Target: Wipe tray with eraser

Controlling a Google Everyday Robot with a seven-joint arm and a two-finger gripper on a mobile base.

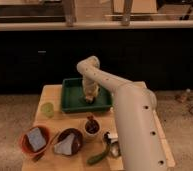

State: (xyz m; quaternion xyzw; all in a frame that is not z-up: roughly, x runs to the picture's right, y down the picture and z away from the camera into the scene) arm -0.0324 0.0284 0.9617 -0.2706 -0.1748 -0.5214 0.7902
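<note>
The gripper [90, 96] is down inside the green tray [70, 99]; its grip I cannot tell. Wiping looks underway, not finished.

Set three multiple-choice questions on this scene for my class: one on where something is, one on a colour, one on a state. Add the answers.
1. Where is the gripper?
A. on the floor
B. down in the tray
C. lifted far overhead

2. What colour is the tray?
A. green
B. red
C. white

3. How is the orange bowl?
A. upside down
B. upright with something in it
C. lying on its side

Answers:
1 B: the arm bends down so the gripper sits inside the tray's walls.
2 A: its rim and floor show green.
3 B: its mouth faces up, with a grey-blue block inside.
</note>
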